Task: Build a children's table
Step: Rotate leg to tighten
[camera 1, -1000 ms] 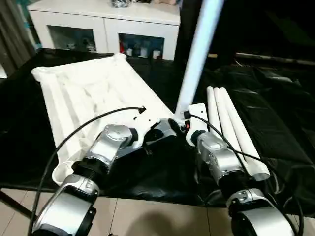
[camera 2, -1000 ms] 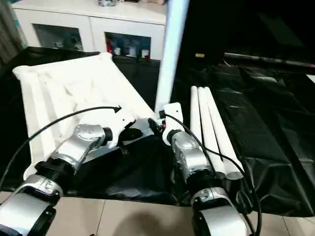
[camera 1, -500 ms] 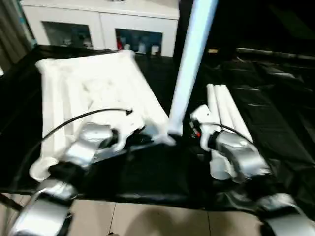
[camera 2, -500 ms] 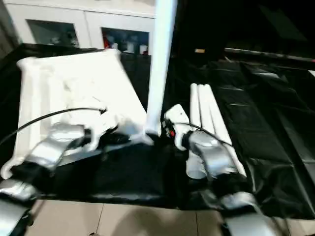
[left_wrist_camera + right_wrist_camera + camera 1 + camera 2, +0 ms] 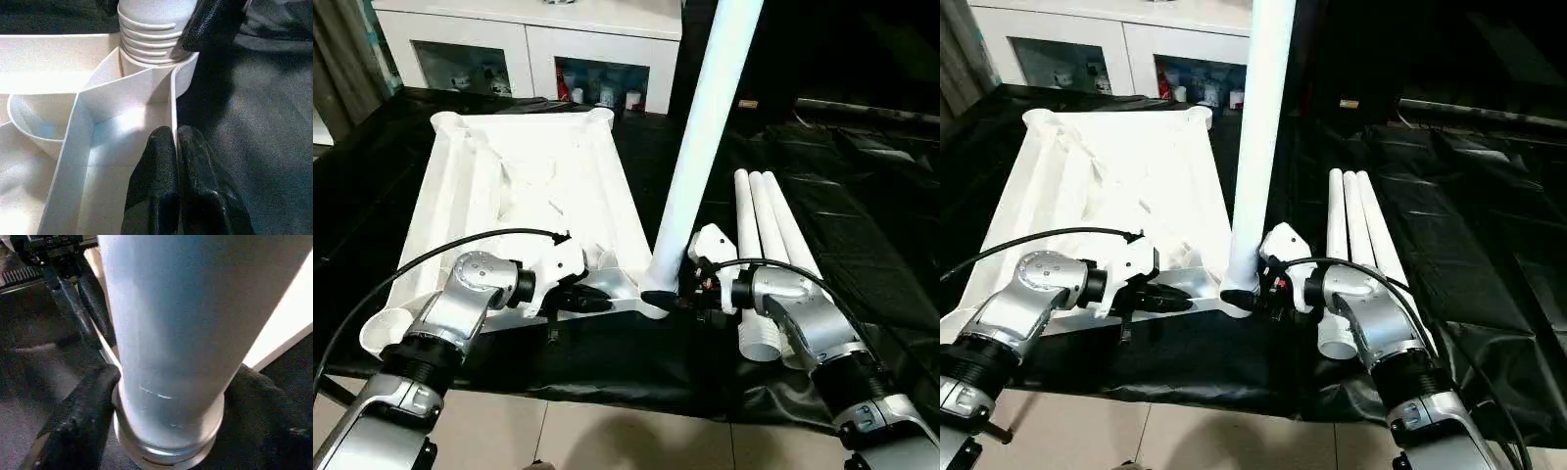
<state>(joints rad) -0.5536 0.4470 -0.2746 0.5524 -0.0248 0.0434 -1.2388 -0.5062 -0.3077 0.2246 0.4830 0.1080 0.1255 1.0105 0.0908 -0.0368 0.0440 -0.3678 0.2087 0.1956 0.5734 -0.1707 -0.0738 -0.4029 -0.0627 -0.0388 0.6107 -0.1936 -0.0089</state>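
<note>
Plastic, light, stiff, slippery: right jaws (image 5: pixel 1252 297) straddle the upright leg (image 5: pixel 1259 147) base; left jaws (image 5: pixel 599 302), at nine o'clock, pinch the tabletop (image 5: pixel 524 196) rim

A: Count with me. One white tabletop (image 5: pixel 524 211), lying underside up at centre left of the frame.

B: Legs?

A: Four in all. One upright leg (image 5: pixel 705 147) standing at the tabletop's near right corner, running up out of the top of the frame. Three loose legs (image 5: pixel 766 245) lying side by side, right of centre.

B: Corner sockets?

A: Four: two at the far corners near the top of the frame, one at lower left, one taken by the upright leg.

B: Arms?

A: Two silver forearms, two grippers: left gripper (image 5: pixel 597 302), right gripper (image 5: pixel 683 299). One black cloth (image 5: pixel 862 215). One white cabinet (image 5: pixel 524 49) across the top left, two glass doors showing.
</note>
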